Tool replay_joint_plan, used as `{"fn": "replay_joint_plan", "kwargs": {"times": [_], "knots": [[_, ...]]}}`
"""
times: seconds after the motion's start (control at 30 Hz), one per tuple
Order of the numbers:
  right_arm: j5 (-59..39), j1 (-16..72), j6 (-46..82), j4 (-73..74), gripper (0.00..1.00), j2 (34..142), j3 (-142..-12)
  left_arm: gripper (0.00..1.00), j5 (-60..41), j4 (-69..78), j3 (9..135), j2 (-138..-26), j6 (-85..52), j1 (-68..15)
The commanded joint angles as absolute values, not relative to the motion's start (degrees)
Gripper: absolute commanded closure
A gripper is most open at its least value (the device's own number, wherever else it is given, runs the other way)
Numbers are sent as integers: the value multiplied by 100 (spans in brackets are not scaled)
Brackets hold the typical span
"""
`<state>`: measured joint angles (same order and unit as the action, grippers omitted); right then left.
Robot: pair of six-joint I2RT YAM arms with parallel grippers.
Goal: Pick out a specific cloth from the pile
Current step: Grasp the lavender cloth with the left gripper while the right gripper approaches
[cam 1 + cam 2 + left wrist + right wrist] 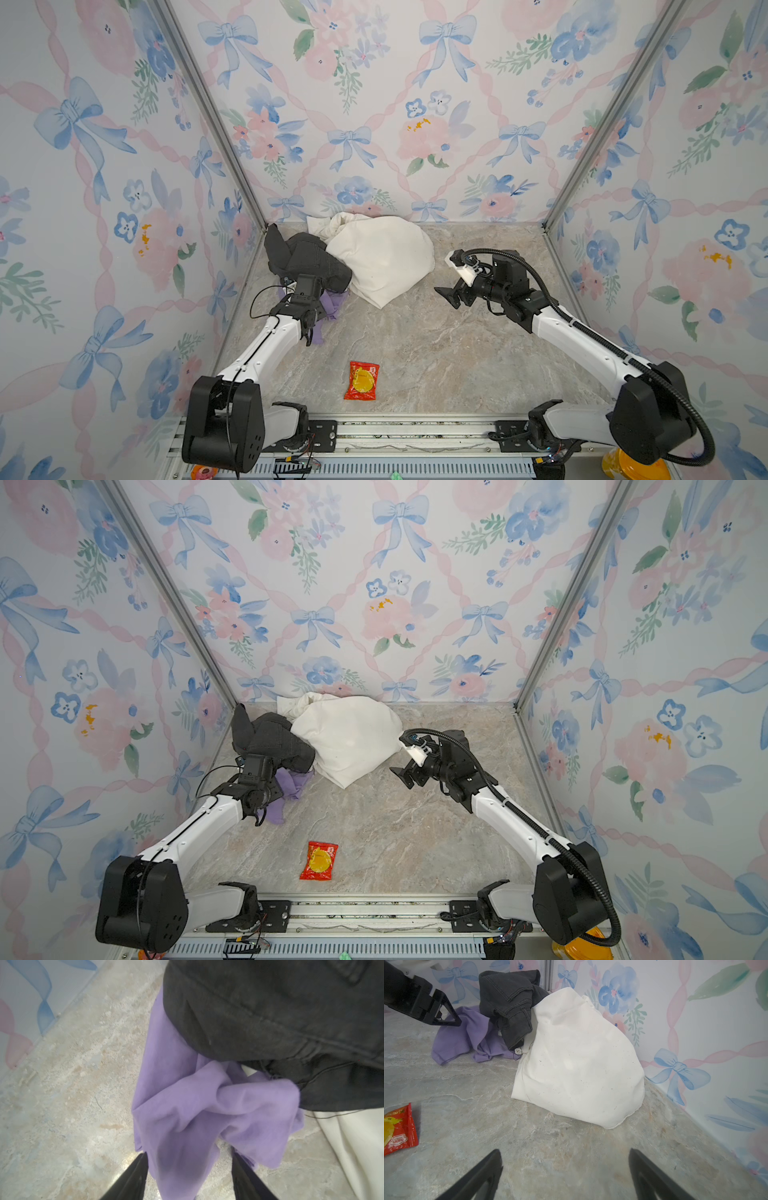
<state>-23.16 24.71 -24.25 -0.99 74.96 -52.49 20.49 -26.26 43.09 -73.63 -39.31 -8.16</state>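
The lavender-purple cloth (335, 300) (291, 783) lies crumpled on the floor at the pile's front left, partly under the dark grey-black garment (307, 255). A large cream-white cloth (382, 257) bulges to the right of both. My left gripper (189, 1152) points down over the purple cloth (187, 1115). Its jaws stand apart on either side of a hanging fold, with floor showing beside one finger. In the right wrist view one of its fingers (447, 1015) rests at the cloth (460, 1036). My right gripper (446, 296) (564, 1150) hovers open and empty right of the cream cloth.
A red and yellow snack packet (362, 380) lies on the marble floor (436, 353) towards the front. Floral walls close in the left, back and right sides. The pile sits in the back-left corner against the left wall.
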Motion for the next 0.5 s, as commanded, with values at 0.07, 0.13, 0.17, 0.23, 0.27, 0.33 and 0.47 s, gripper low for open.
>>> {"fn": "replay_joint_plan", "kwargs": {"times": [0.07,0.13,0.17,0.23,0.27,0.33,0.47], "knots": [[-2527,2786,-2945,-747,3,7311,-5362,52,1902,-2761,4395,-7751,-4038,-749],[-2552,2845,-2987,-815,3,7270,-5348,63,1916,-2731,4412,-7881,-4030,-725],[-2584,2874,-2997,-828,3,7260,-5340,70,1894,-2697,4420,-7934,-4003,-712],[-2691,2900,-3006,-877,3,7286,-5356,84,1783,-2587,4451,-8039,-3975,-677],[-2735,2929,-3034,-911,3,7308,-5368,92,1712,-2552,4484,-8086,-3958,-668],[-2818,3002,-3162,-1042,3,7371,-5435,100,1608,-2540,4644,-8183,-3963,-659],[-2936,3167,-3394,-1297,3,7513,-5599,100,1481,-2540,5022,-8139,-3936,-693]]}}
